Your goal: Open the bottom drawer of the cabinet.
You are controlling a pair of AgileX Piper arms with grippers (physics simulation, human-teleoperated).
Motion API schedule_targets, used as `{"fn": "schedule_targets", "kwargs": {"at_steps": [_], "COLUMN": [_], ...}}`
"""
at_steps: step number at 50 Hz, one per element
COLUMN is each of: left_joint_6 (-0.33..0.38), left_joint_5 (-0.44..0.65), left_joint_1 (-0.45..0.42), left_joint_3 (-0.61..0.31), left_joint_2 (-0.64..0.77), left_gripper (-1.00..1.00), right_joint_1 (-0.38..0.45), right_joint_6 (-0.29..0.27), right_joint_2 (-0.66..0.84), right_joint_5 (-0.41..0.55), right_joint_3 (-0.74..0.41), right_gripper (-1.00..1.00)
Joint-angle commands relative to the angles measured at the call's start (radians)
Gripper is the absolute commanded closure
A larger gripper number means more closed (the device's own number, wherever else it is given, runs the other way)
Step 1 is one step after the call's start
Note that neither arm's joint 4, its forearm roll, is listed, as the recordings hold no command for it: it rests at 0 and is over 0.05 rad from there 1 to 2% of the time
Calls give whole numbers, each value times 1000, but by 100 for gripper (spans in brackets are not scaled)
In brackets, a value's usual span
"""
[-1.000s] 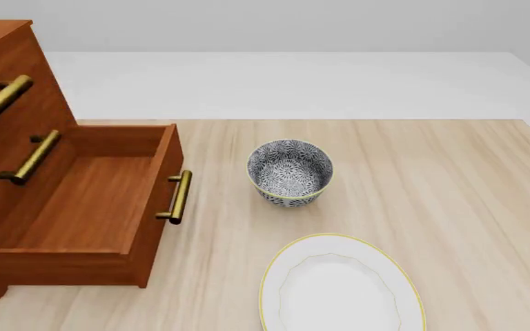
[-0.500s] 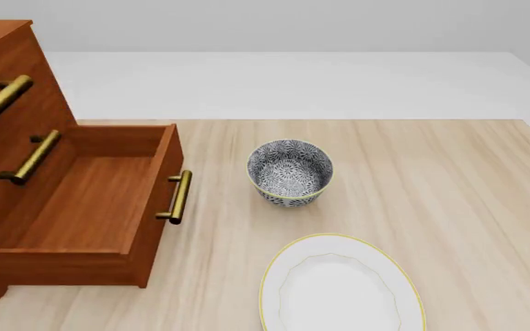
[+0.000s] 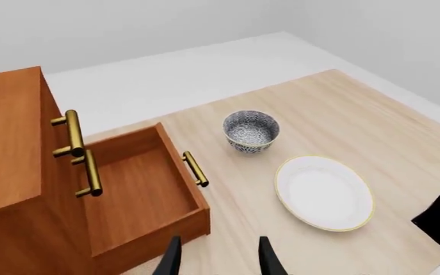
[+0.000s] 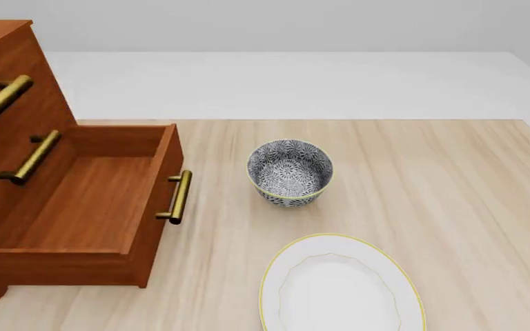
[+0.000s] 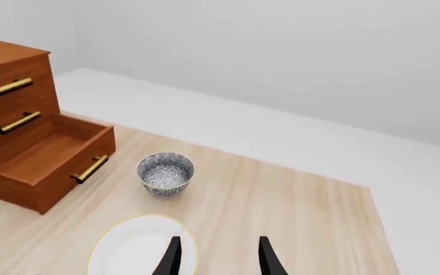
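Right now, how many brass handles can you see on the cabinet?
3. Top drawer handle and middle drawer handle on the cabinet front; bottom drawer handle on the pulled-out bottom drawer, facing the bowl.

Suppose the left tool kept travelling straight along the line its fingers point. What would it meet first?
Probably the bottom drawer, near its front corner: in the left wrist view the open left tool aims just over that pulled-out corner, with bare table beside it. Depth is unclear, so it might reach the table first.
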Motion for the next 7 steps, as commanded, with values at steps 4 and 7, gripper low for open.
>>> {"fn": "schedule_targets", "kwargs": {"at_steps": [4, 7], "left_joint_6": [-26, -18], "left_joint_5": [13, 13], "left_joint_1": [29, 37], "left_joint_3": [7, 4], "left_joint_2": [-4, -4], "left_gripper": [-100, -100], "right_joint_1": [-6, -13], "right_joint_6": [15, 19], "right_joint_2": [0, 0], "right_joint_5": [6, 6], "right_joint_3": [14, 16], "right_gripper": [-100, -100]}}
